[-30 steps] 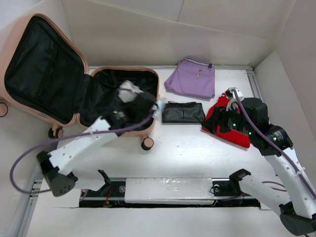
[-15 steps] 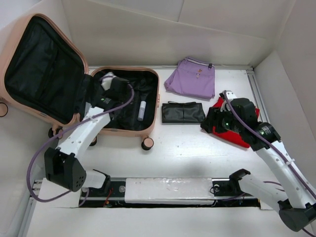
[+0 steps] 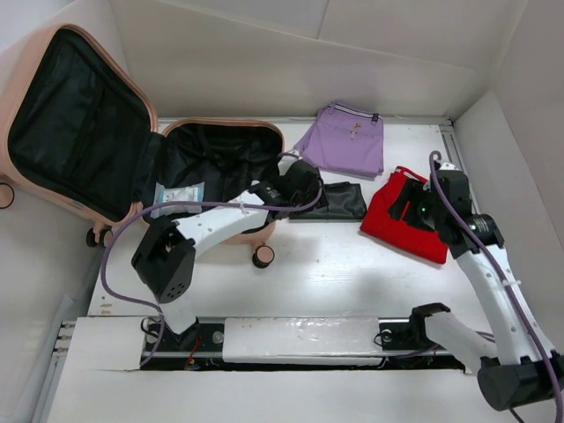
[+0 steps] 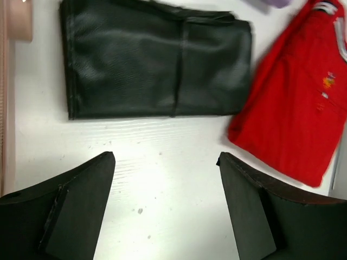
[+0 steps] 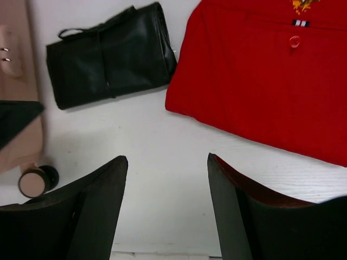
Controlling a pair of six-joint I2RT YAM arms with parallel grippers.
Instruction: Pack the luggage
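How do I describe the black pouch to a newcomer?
Find the open pink luggage at left. Right beside its lower half lies the flat black pouch, with a red garment further right and a purple garment behind. Unlike those garments, it is black.

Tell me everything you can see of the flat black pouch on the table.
The black pouch is a flat rectangle that looks like soft leather, with a thin strap running across its middle. It appears closed. It lies flat on the white table, between the open pink suitcase and the red garment, very close to the garment. The open left gripper hangs by its edge, not touching it.
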